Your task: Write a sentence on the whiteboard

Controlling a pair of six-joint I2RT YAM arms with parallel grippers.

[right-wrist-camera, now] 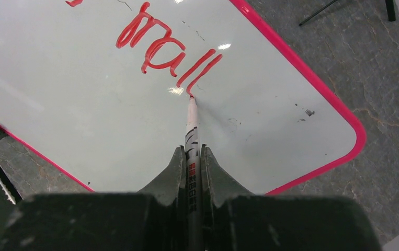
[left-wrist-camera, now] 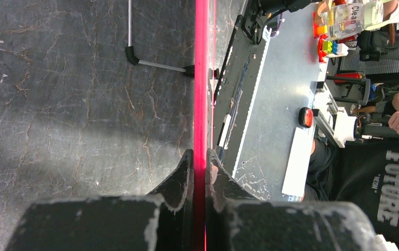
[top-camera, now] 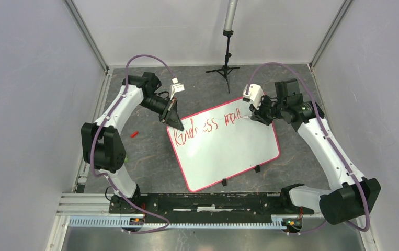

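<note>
Here, left tool clamped on glossy whiteboard rim, right tool pinching slim marker, seemingly touching sentence.

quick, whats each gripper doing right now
left gripper: shut on the flat white whiteboard, at its red-pink rim
right gripper: shut on a thin white red-ink marker

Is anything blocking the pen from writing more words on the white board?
Nothing visible is. The right pincer grips the thin white marker, its tip touching the large pink-rimmed whiteboard at the end of the red handwritten words. The board beyond the tip is bare. The left pincer clamps the rim elsewhere.
</note>
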